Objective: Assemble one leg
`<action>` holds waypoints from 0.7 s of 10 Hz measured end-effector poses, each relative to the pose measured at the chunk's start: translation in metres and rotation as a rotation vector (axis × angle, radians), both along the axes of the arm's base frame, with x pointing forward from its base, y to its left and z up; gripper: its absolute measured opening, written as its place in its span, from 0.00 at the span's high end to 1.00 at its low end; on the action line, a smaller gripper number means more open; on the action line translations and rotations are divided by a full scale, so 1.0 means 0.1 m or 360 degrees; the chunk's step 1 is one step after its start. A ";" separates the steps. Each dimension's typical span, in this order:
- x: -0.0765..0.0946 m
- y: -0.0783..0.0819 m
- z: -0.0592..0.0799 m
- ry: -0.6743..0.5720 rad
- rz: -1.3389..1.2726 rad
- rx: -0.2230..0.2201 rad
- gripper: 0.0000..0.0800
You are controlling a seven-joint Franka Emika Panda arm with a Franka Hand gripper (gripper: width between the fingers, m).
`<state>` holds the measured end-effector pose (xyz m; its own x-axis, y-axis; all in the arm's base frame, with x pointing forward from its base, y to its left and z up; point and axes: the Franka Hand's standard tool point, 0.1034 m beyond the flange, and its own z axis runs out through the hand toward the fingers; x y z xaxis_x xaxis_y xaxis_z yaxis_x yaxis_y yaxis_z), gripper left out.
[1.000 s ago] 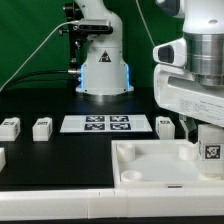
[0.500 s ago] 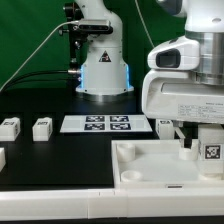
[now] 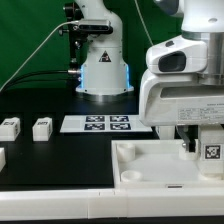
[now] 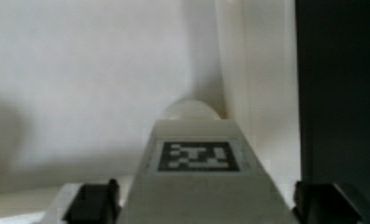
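My gripper [image 3: 205, 135] is at the exterior view's right, over the large white tray-like piece [image 3: 150, 165]. It is closing on a white leg [image 3: 211, 150], whose tag faces the camera, and which is upright at the tray's far right part. In the wrist view the leg [image 4: 200, 155] fills the space between the two dark fingers [image 4: 97, 200] of the gripper [image 4: 208, 202]. The leg's far end points at a round socket [image 4: 196, 108] in the white tray surface. Whether the leg touches the tray is hidden.
The marker board [image 3: 106, 124] lies in the middle of the black table. Two loose legs [image 3: 9, 127] [image 3: 42, 128] stand to its left, and a third [image 3: 2, 157] is at the left edge. The robot base [image 3: 103, 70] is behind.
The wrist housing has shifted toward the exterior view's left and now covers more of the table behind it. The leg has stayed at nearly the same spot over the tray.
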<state>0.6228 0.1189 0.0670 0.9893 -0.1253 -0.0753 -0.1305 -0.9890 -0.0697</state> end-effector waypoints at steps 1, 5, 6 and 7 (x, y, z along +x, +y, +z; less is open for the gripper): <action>0.00 0.00 0.00 0.0000 0.0000 0.0000 0.55; 0.00 0.00 0.00 0.0006 -0.0071 -0.0005 0.64; 0.00 0.00 0.00 0.0011 -0.0140 -0.0007 0.64; 0.00 0.00 0.00 0.0027 -0.0339 -0.0019 0.64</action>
<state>0.6227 0.1192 0.0669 0.9388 -0.3327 -0.0892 -0.3381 -0.9396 -0.0542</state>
